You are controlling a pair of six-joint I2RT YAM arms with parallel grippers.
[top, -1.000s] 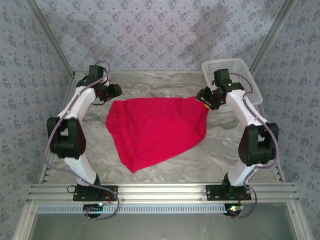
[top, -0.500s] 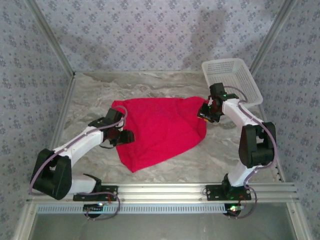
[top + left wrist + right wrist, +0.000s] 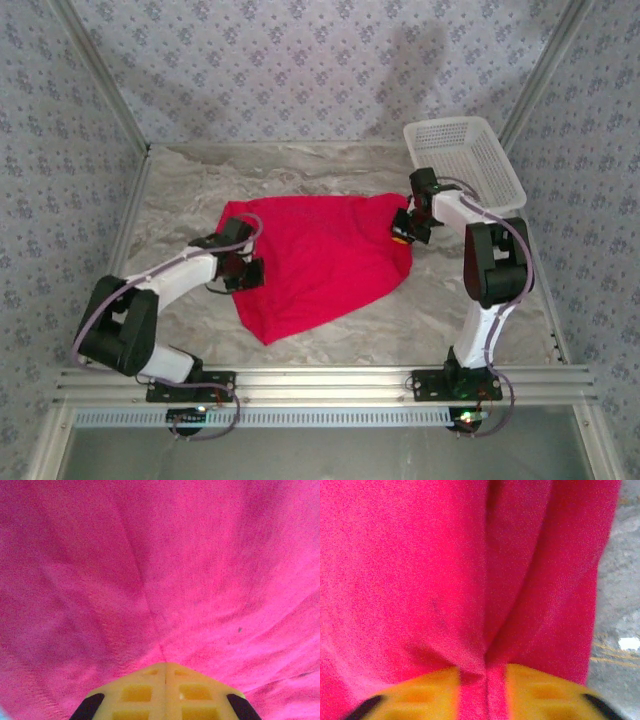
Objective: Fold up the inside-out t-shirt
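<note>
One red t-shirt [image 3: 320, 255] lies spread and wrinkled on the one marble table [image 3: 300, 170]. Only the right gripper holds it. The left gripper [image 3: 244, 272] sits at the t-shirt's left edge, its yellow fingers [image 3: 135, 692] pressed together with no cloth nipped at their tips. The right gripper [image 3: 401, 229] is at the t-shirt's far right corner, pinching a fold of red cloth between its fingers [image 3: 540, 690]. One white mesh basket [image 3: 440, 128] stands beyond that corner, apart from the t-shirt, with the right arm just beside it.
</note>
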